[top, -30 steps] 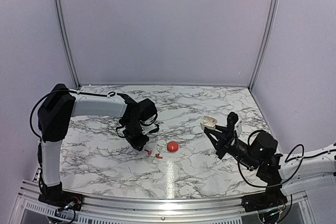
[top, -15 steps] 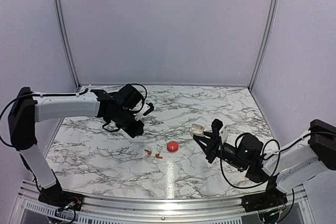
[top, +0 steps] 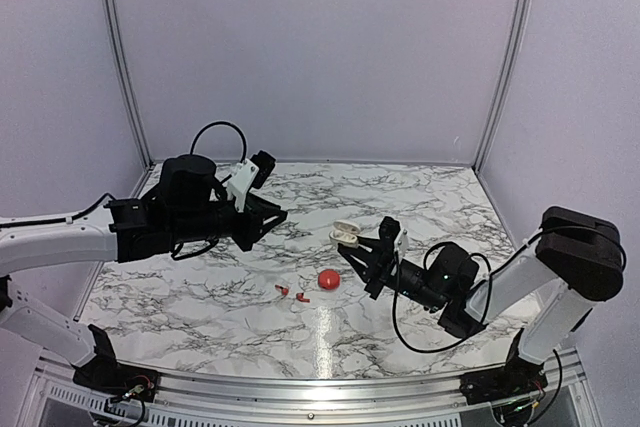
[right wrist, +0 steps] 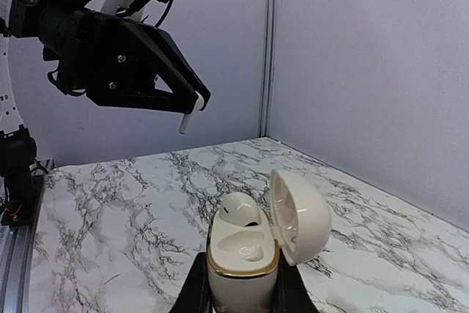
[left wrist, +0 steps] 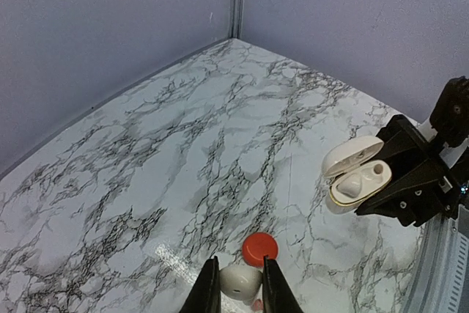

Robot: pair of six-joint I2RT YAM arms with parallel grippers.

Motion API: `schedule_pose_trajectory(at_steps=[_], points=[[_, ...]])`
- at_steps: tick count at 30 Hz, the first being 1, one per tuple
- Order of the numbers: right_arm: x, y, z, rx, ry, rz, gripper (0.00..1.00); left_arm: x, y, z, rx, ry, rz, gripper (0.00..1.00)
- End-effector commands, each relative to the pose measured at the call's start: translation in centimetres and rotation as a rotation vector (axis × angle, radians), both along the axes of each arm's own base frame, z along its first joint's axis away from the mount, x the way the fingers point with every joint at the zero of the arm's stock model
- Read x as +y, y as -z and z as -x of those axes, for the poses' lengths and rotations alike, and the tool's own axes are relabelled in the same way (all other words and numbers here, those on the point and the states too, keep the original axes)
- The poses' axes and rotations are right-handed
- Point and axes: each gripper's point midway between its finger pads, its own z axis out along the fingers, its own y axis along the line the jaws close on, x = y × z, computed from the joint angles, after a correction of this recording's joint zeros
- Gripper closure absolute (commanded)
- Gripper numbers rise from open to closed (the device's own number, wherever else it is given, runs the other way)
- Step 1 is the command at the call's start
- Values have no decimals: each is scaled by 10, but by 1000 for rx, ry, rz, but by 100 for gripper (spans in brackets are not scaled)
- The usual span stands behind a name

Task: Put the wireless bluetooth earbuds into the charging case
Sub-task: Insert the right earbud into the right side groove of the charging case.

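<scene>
Left gripper (top: pixel 270 215) is clamped on a small white earbud (left wrist: pixel 240 280), held above the table (top: pixel 200 287). Right gripper (top: pixel 352 245) is clamped on the charging case (right wrist: pixel 243 273), lid open, off the table, near the red ball (top: pixel 328 279) on its right. Two tiny red pieces (top: pixel 283 291) lie near-left of the ball.

White charging case (right wrist: pixel 253 247), lid open, aloft in right gripper (right wrist: pixel 240 291); white earbud (left wrist: pixel 240 281) in left gripper (right wrist: pixel 192 104).
</scene>
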Motion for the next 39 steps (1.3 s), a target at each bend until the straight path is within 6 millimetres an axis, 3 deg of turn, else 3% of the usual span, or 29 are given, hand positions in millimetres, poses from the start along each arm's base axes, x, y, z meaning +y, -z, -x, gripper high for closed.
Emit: schedule_pose_trajectory(at_steps=[1,7,13,26,39], points=[[10,-28,-1,-57,-22,-73,100,-19,-51,11,-125,22,140,87],[20,-38,0,-65,-7,-73,100,-42,-75,30,-178,73,213,88],[27,-45,4,-68,6,-91,100,-59,-84,41,-216,98,238,88],[30,-57,10,-54,29,-132,100,-91,-82,53,-218,155,243,89],[26,-73,11,-45,36,-184,100,-102,-75,54,-212,159,232,90]])
